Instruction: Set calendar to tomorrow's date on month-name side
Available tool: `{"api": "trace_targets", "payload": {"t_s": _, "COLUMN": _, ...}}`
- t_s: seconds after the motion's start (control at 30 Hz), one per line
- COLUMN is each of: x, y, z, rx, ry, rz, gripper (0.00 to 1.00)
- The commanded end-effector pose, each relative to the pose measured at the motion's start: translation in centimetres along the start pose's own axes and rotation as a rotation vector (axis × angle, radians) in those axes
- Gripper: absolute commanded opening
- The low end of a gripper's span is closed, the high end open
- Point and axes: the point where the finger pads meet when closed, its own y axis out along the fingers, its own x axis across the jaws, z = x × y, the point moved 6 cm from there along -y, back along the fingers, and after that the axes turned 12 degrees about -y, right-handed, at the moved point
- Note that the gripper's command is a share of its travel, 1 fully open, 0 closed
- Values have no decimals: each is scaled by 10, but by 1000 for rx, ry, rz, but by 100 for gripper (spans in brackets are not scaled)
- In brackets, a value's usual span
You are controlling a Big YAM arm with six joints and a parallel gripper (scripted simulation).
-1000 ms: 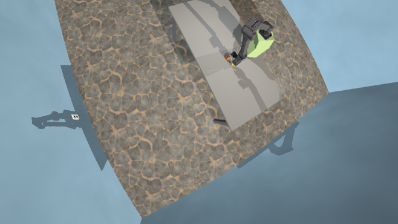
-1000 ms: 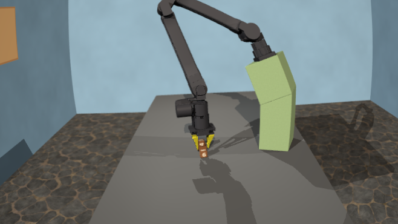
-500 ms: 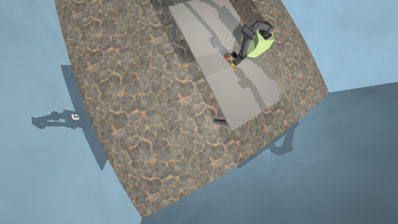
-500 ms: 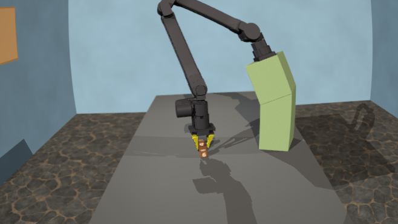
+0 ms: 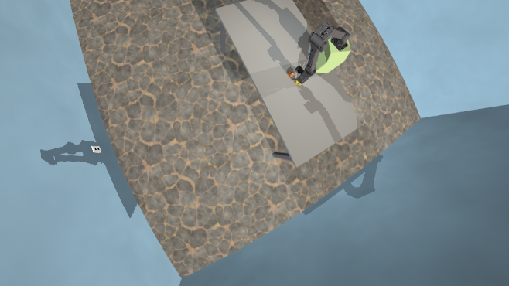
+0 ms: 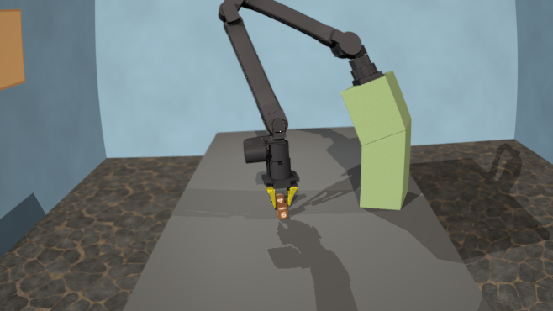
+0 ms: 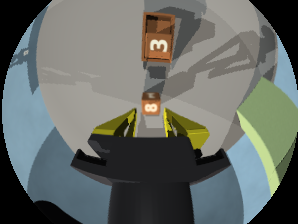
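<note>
In the wrist view, a white "3" is read on an orange-brown cube at the six o'clock end of the tray; an "8" is borne by a smaller-looking cube. In the exterior view, "6" is shown on a brown face; the marks above it cannot be read.
</note>
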Motion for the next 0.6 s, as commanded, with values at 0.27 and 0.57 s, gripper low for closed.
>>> {"api": "trace_targets", "payload": {"t_s": 0.27, "x": -15, "y": 2, "z": -3, "rx": 0, "ry": -3, "rz": 19, "gripper": 45}}
{"api": "trace_targets", "payload": {"t_s": 0.57, "x": -15, "y": 2, "z": -3, "rx": 0, "ry": -3, "rz": 19, "gripper": 45}}
